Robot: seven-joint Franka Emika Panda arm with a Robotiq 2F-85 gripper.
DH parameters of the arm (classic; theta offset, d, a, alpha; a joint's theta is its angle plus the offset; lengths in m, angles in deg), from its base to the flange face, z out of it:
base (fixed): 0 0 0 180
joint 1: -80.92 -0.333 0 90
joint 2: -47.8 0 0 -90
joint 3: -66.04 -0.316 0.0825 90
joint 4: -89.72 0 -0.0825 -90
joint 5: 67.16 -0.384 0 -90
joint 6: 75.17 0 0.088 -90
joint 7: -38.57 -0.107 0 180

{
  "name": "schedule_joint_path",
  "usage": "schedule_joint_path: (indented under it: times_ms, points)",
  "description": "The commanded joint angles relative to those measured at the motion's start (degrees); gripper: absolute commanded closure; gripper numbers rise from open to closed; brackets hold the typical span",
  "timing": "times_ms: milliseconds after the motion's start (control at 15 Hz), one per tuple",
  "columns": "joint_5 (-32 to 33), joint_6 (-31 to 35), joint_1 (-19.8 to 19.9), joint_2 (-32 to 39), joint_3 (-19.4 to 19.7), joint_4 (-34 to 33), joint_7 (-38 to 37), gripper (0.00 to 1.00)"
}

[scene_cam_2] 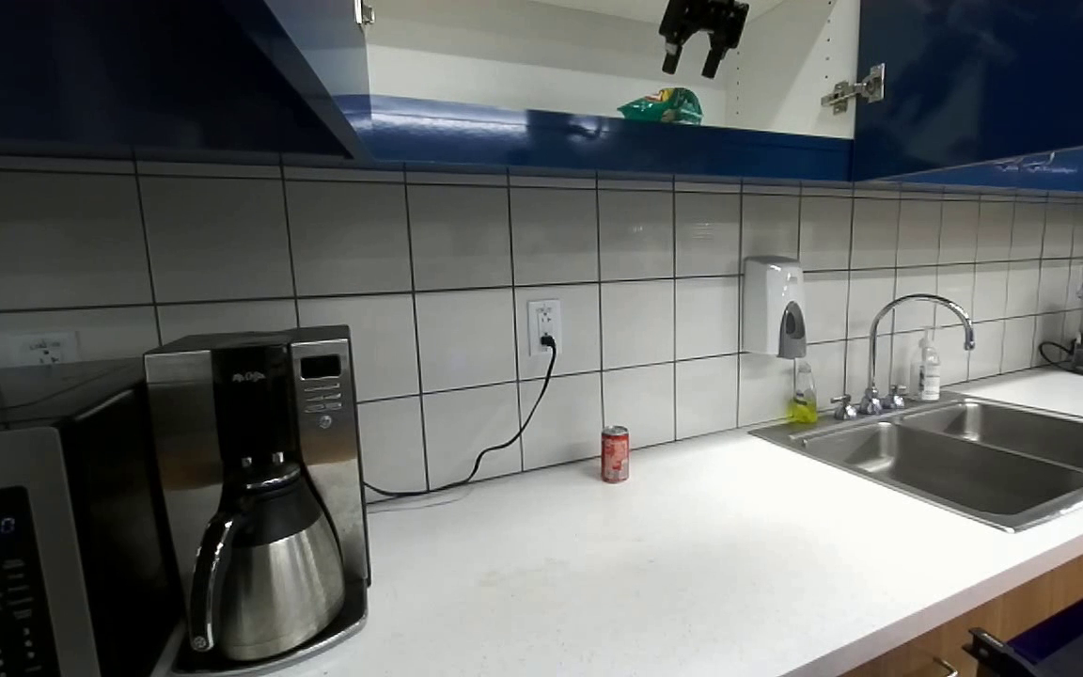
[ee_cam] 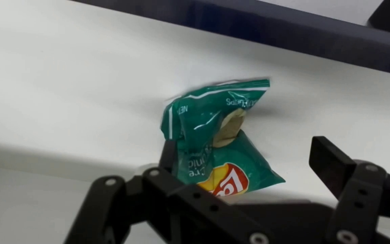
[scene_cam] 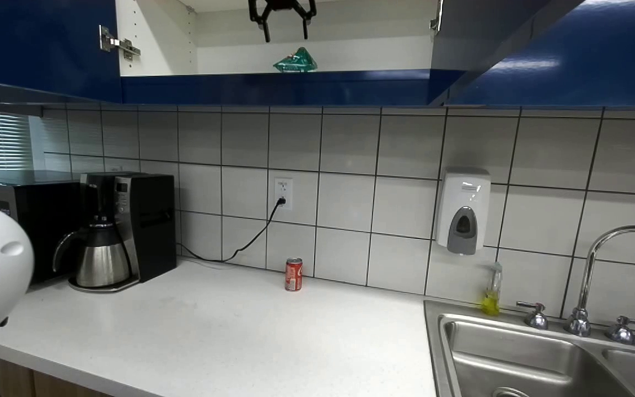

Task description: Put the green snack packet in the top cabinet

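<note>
The green snack packet (scene_cam: 297, 62) lies crumpled on the pale shelf inside the top cabinet (scene_cam: 273, 89), behind its blue front edge. Both also show in an exterior view: the packet (scene_cam_2: 666, 106) and the cabinet edge (scene_cam_2: 541, 134). My gripper (scene_cam: 286, 40) is open and empty, hanging above the packet, and the same gripper (scene_cam_2: 690, 74) shows above it there too. In the wrist view, the packet (ee_cam: 198, 117) appears between the open fingers (ee_cam: 244, 144). The left finger hides part of its lower left. The cabinet's blue edge (ee_cam: 235, 25) crosses the top.
Open blue doors flank the cabinet, one at the left (scene_cam: 42, 49) and one at the right (scene_cam: 560, 60). Below, a red can (scene_cam: 294, 274) stands on the counter. A coffee maker (scene_cam: 152, 226) is at the left, and a sink (scene_cam: 516, 353) and soap dispenser (scene_cam: 464, 212) at the right.
</note>
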Motion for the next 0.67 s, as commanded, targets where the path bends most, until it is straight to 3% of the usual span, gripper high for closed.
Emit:
schedule_joint_path:
  times_ms: [0,600]
  points:
    - [2.52,-2.13,-1.14,-5.42,-1.27,4.63,-1.67,0.00]
    - [2.92,-4.46,-2.21,-18.49,-5.64,17.86,-5.49,0.00]
